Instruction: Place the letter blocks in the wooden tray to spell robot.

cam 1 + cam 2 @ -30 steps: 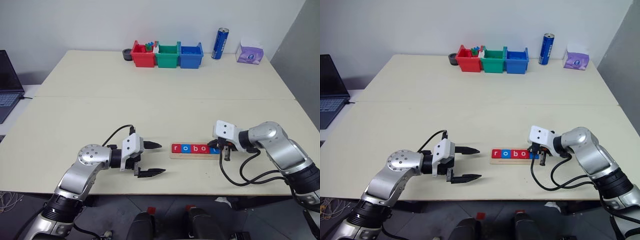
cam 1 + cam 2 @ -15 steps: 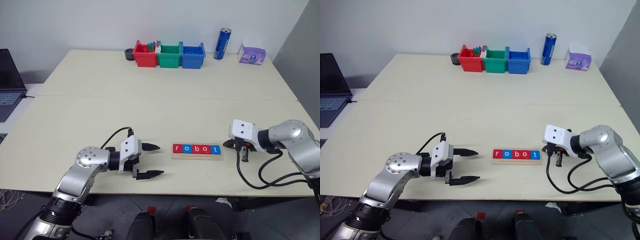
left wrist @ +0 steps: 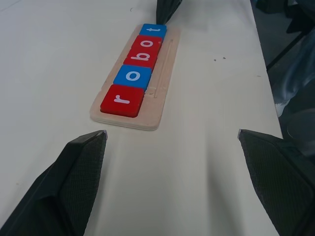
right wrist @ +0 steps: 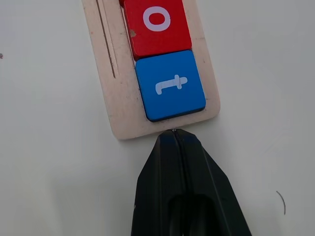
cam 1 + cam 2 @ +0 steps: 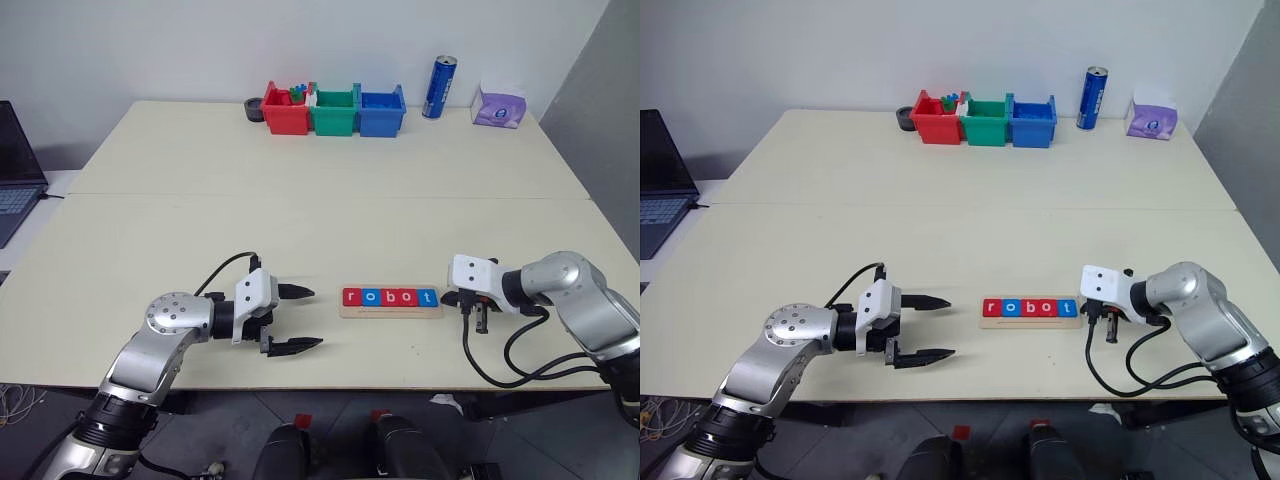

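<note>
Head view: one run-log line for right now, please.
letter blocks: five in wooden tray, reading robot | right gripper: shut, empty, tip at tray's t end | left gripper: open, apart

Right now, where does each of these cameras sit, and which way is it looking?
Head views: the robot's two eyes, looking down over the table at both arms and the wooden tray.
Left wrist view: along the open left pincer at the letter blocks.
Right wrist view: over the shut right pincer, its tip at the tray's end by the t block.
Shared: all show tray and blocks.
</note>
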`<state>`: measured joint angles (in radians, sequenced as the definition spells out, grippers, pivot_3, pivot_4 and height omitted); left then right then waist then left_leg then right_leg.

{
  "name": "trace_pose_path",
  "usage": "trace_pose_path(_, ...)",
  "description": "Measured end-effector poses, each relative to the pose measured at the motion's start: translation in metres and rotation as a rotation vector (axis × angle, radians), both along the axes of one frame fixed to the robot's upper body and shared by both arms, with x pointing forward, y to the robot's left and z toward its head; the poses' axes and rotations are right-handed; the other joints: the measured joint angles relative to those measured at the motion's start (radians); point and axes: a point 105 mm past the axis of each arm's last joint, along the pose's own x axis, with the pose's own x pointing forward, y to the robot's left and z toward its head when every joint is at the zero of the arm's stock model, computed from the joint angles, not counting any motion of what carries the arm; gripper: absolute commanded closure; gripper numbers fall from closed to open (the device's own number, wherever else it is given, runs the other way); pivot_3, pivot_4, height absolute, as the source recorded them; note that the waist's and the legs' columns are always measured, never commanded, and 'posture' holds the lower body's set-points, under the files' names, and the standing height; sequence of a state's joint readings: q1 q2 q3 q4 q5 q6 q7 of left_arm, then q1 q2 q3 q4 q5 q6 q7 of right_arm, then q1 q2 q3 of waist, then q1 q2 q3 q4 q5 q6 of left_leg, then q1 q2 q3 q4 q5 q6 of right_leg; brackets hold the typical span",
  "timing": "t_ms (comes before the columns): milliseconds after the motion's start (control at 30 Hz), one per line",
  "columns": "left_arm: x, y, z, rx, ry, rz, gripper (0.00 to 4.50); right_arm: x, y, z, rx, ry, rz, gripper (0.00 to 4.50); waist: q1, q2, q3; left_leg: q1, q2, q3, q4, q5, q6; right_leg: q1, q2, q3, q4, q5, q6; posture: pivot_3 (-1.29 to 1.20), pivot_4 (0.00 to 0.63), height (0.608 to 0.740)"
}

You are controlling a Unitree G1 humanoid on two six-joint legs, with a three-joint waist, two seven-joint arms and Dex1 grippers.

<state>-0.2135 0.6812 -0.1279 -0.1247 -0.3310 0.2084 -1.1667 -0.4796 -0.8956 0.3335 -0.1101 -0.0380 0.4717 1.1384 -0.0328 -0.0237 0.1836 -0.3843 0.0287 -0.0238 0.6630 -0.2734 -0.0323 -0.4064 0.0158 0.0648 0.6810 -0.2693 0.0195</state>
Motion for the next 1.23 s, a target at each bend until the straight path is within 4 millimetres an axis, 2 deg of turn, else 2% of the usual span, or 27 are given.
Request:
trace_pose_path(333, 0.002, 0.002, 0.000, -0.004, -0.005, 0.033, 0.00, -0.001, 0.002, 0.001, 0.001, 0.002, 0.014, 4.48, 0.001, 0.000, 0.000, 0.000, 0.000, 0.000, 0.000, 0.000, 0.000, 0.000, 0.000, -0.001, 0.000, 0.000, 0.000, 0.00, 0.150, 0.740)
trace_pose_path(433, 0.011, 0.007, 0.001, -0.022, -0.025, 0.105, 0.00, 0.001, -0.009, 0.006, -0.025, -0.016, -0.010, 4.48, 0.001, 0.000, 0.000, 0.000, 0.000, 0.000, 0.000, 0.000, 0.000, 0.000, 0.000, -0.001, 0.000, 0.000, 0.000, 0.00, 0.150, 0.740)
trace_pose_path(533, 0.025, 0.020, 0.001, -0.023, -0.043, 0.253, 0.00, 0.006, -0.025, 0.020, -0.019, -0.081, -0.076, 4.48, 0.002, 0.000, 0.000, 0.000, 0.000, -0.001, 0.000, 0.000, 0.000, 0.000, 0.000, -0.001, 0.000, 0.000, 0.000, 0.00, 0.150, 0.740)
trace_pose_path(667, 0.044, 0.046, -0.005, -0.009, -0.060, 0.502, 0.00, 0.020, -0.046, 0.030, 0.085, -0.213, -0.252, 4.48, 0.001, 0.000, 0.000, 0.000, 0.000, -0.001, 0.000, 0.000, 0.000, 0.000, 0.000, 0.001, 0.000, 0.001, -0.002, 0.00, 0.150, 0.740)
trace_pose_path(800, 0.052, 0.062, -0.011, -0.021, -0.079, 0.664, 0.00, 0.040, -0.048, 0.030, 0.378, -0.404, -0.535, 4.48, 0.000, -0.001, -0.001, 0.000, 0.001, -0.001, 0.000, 0.000, 0.000, 0.000, -0.001, 0.003, 0.001, 0.001, -0.002, 0.00, 0.150, 0.740)
trace_pose_path(867, 0.056, 0.065, -0.011, -0.072, -0.090, 0.742, 0.00, 0.042, -0.053, 0.023, 0.497, -0.499, -0.692, 4.48, 0.002, -0.001, -0.001, -0.001, 0.001, -0.002, -0.001, 0.000, 0.000, 0.000, -0.001, 0.002, 0.001, 0.001, -0.002, 0.00, 0.150, 0.740)
trace_pose_path(900, 0.060, 0.068, -0.010, -0.113, -0.100, 0.810, 0.00, 0.040, -0.056, 0.015, 0.562, -0.559, -0.803, 4.48, 0.004, -0.001, -0.001, -0.001, 0.001, -0.002, -0.001, 0.000, -0.001, 0.000, -0.002, 0.002, 0.001, 0.002, -0.002, 0.00, 0.150, 0.740)
trace_pose_path(967, 0.064, 0.074, -0.011, -0.131, -0.115, 0.888, 0.00, 0.034, -0.057, -0.003, 0.608, -0.598, -0.914, 4.48, 0.006, -0.001, -0.001, -0.002, 0.000, -0.002, -0.001, 0.000, -0.001, 0.000, -0.003, 0.002, 0.001, 0.002, -0.002, 0.00, 0.150, 0.740)
trace_pose_path(1033, 0.065, 0.076, -0.011, -0.126, -0.135, 0.929, 0.00, 0.031, -0.060, -0.009, 0.648, -0.655, -0.980, 4.48, 0.004, -0.001, -0.001, -0.001, -0.001, -0.001, 0.000, 0.000, -0.001, 0.000, -0.003, 0.004, 0.001, 0.002, -0.001, 0.00, 0.150, 0.740)
trace_pose_path(1133, 0.064, 0.075, -0.013, -0.146, -0.145, 0.960, 0.00, 0.029, -0.066, 0.005, 0.729, -0.769, -1.024, 4.48, 0.003, -0.001, -0.002, 0.001, -0.002, 0.000, 0.000, 0.000, 0.000, 0.000, -0.003, 0.005, 0.000, 0.003, 0.001, 0.00, 0.150, 0.740)
trace_pose_path(1233, 0.064, 0.073, -0.016, -0.183, -0.135, 0.988, 0.00, 0.024, -0.066, 0.008, 0.778, -0.813, -1.027, 4.48, 0.002, -0.001, -0.002, 0.001, -0.001, 0.000, 0.000, 0.000, 0.000, 0.000, -0.002, 0.005, 0.001, 0.004, 0.001, 0.00, 0.150, 0.740)
